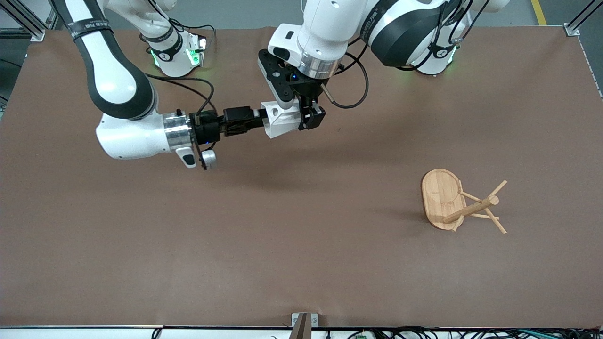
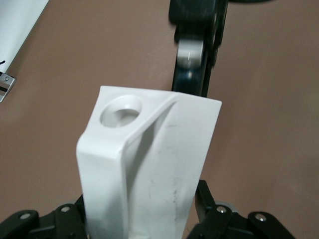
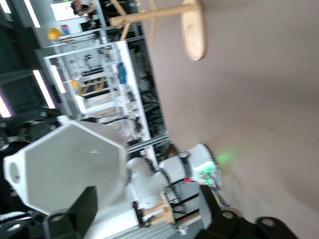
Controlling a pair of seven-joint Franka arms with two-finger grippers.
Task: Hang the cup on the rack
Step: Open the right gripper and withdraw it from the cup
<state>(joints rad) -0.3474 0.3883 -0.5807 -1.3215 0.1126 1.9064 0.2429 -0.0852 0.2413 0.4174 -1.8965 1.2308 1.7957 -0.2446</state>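
Between both grippers, left gripper (image 1: 308, 115) and right gripper (image 1: 256, 123), hangs the cup (image 1: 281, 120).

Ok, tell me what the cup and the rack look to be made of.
The cup: matte white, flat faceted sides without glaze shine, probably plastic, possibly printed. The rack: pale wood, likely bamboo, with visible grain strips on its oval base and a satin, unpainted finish.

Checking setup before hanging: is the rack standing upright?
Yes. The rack stands on its flat base, post rising toward the front camera.
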